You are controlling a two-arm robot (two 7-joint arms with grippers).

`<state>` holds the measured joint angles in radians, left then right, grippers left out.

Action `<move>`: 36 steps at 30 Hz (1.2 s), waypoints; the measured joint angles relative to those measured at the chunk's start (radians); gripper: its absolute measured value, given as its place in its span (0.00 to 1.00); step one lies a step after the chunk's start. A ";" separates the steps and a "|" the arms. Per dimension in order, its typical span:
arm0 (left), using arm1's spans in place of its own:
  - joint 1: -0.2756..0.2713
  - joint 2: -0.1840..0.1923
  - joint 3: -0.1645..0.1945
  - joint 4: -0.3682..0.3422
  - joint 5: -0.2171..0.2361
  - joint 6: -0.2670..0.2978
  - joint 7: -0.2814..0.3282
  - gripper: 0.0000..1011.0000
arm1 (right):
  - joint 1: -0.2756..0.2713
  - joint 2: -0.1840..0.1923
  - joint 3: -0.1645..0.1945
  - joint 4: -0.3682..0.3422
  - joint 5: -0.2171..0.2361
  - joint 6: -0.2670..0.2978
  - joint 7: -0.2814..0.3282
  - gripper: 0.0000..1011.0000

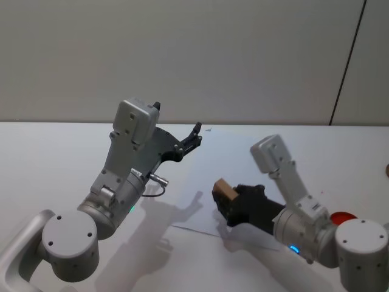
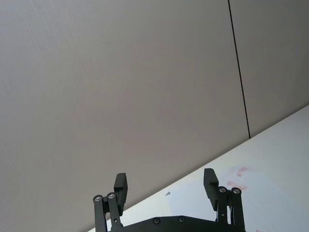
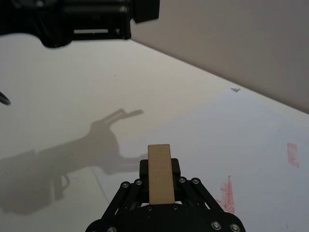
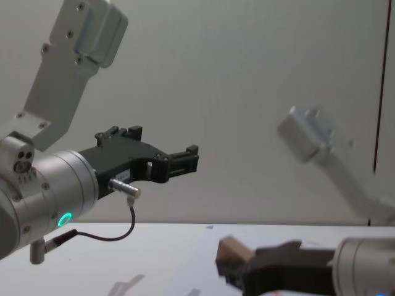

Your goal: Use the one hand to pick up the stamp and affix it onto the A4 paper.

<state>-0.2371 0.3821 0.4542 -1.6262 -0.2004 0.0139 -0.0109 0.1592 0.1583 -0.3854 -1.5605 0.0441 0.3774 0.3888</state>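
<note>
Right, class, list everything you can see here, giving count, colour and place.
stamp: one, tan, held in the right gripper
paper: one, white, flat on the table
marks: a few, red, on the paper
red thing: one, red, on the table at the robot's right
table: one, white, under everything
left gripper: one, black, open, raised over the table
right gripper: one, black, shut on the stamp
</note>
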 joint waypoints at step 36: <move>0.000 0.000 0.000 0.000 0.000 0.000 0.000 0.99 | -0.159 0.216 0.186 -0.280 0.201 0.081 -0.252 0.22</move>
<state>-0.2371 0.3821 0.4542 -1.6262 -0.2004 0.0139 -0.0109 -0.0001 0.3743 -0.1998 -1.8410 0.2455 0.4589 0.1373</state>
